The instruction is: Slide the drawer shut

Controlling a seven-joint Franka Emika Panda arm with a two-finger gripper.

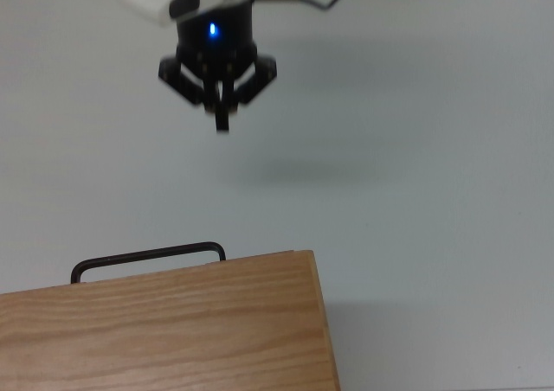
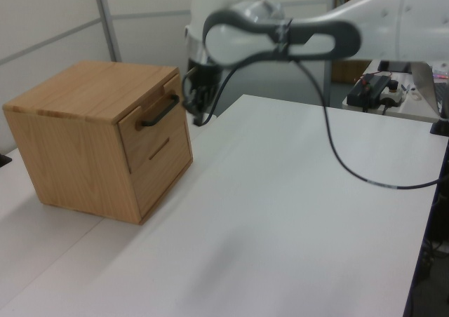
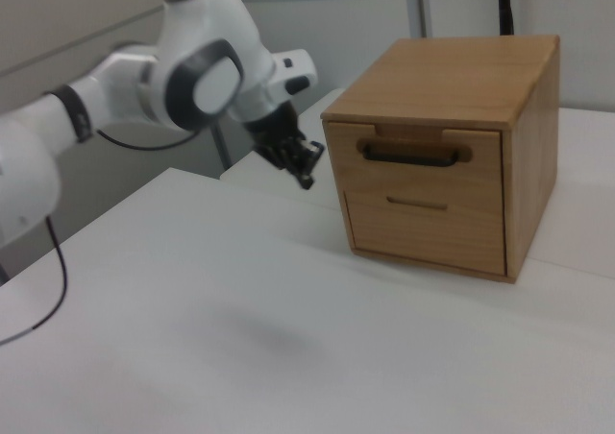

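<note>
The drawer (image 3: 415, 168) is the upper light oak front in the wooden cabinet (image 3: 452, 74), and it sits flush with the cabinet face. Its black bar handle (image 3: 413, 153) stands out from the panel. In the top view only the handle (image 1: 147, 256) shows past the cabinet top (image 1: 164, 330). My gripper (image 1: 222, 124) hangs over the white table, well away from the handle, shut with nothing between its fingers. In the left view the gripper (image 2: 198, 119) is to the right of the handle (image 2: 158, 112), apart from it. In the right view the gripper (image 3: 306, 178) is left of the cabinet.
A second, lower drawer front (image 3: 423, 225) with a small groove lies under the first. The arm's black cable (image 2: 351, 170) loops down above the white table (image 2: 280, 226). Grey wall panels stand behind the cabinet.
</note>
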